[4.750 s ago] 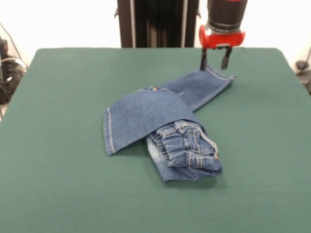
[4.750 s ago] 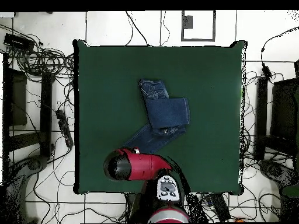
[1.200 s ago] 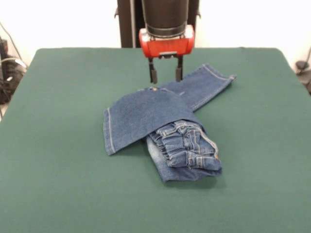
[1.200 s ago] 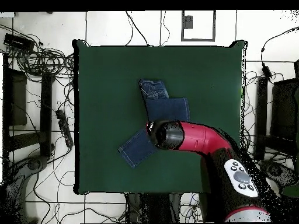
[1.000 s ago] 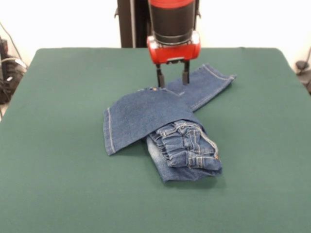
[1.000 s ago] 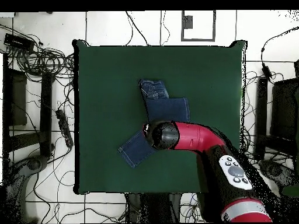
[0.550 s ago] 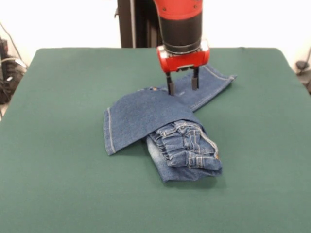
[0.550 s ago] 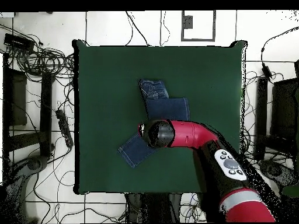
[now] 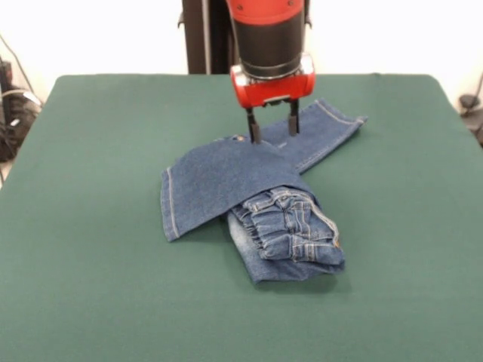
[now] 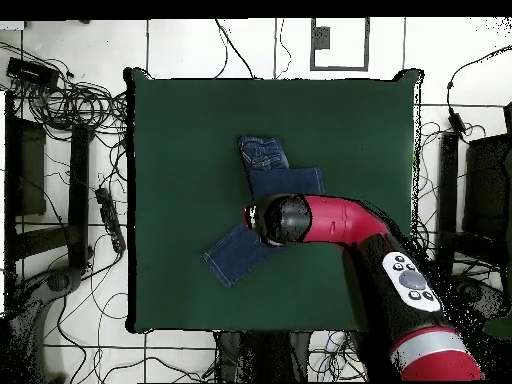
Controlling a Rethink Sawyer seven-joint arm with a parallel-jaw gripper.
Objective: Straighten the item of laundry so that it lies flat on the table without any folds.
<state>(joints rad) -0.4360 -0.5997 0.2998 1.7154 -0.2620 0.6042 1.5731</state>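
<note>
- Front view: the jeans lie near the middle of the table, folded over themselves. One leg is doubled across the body towards picture left, its hem at the left edge of the bundle. The gathered waistband sits nearest the camera. The other leg runs away up and to the right, its hem pointing at the far right corner.
- Front view: the gripper hangs directly over the fold where the doubled leg meets the straight leg. Its fingers stand apart with nothing between them, their tips well above the cloth, not touching it.
- Front view, judgement: the folded leg's free hem lies left of and nearer the camera than the gripper. Unfolding means carrying that hem back over the fold line.
- Overhead view: the jeans' long axis runs diagonally, waistband upper, straight leg to lower left. The arm covers the fold; the fingers are hidden here.
</note>
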